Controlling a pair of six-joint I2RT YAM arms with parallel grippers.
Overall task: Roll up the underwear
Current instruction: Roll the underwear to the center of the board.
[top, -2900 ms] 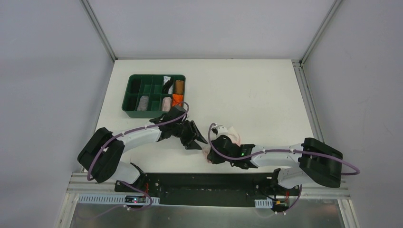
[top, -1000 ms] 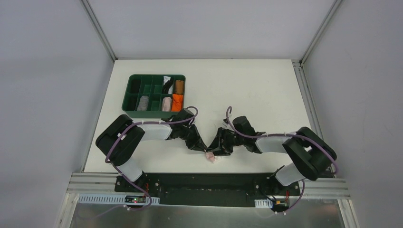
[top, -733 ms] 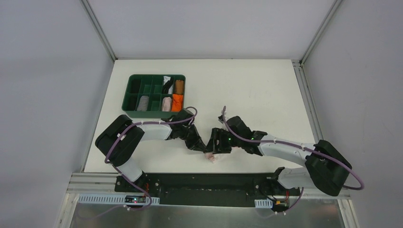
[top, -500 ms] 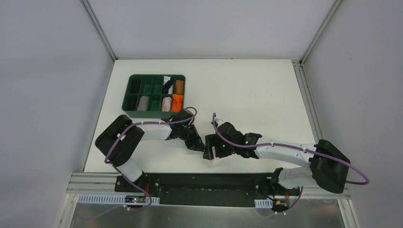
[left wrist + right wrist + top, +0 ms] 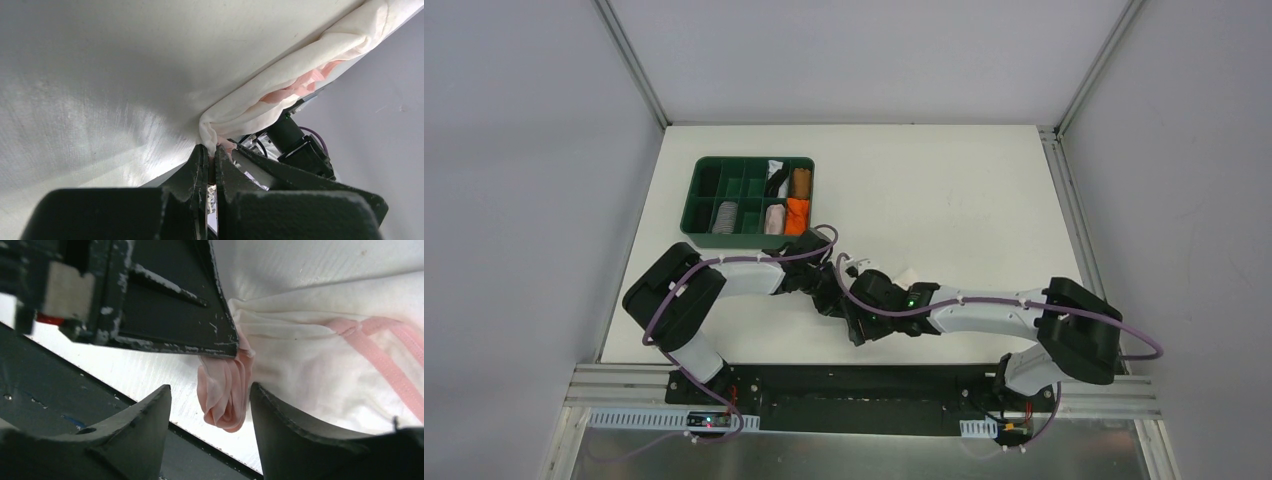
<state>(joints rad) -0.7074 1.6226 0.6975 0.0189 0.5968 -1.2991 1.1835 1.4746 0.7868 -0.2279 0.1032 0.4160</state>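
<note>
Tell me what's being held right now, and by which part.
The left gripper pinches the underwear by a bunched fold at its end. The right gripper holds nothing: its jaws stand open around the pink tip.

On the white table [image 5: 964, 200] the left arm [image 5: 734, 280] and the right arm [image 5: 984, 312] reach toward each other. The left jaws and the right jaws are just beside each other, the right jaws a little nearer to the bases. From above one cannot tell how wide they stand. Only a small pale piece of the underwear [image 5: 907, 273] shows, just behind the right jaws; the arms hide the rest. Behind the left jaws and to their left stands a green tray [image 5: 746, 160] with compartments. It holds an orange roll [image 5: 797, 212], a brown roll [image 5: 801, 182], a pale pink roll [image 5: 774, 217] and a grey striped roll [image 5: 724, 216].
</note>
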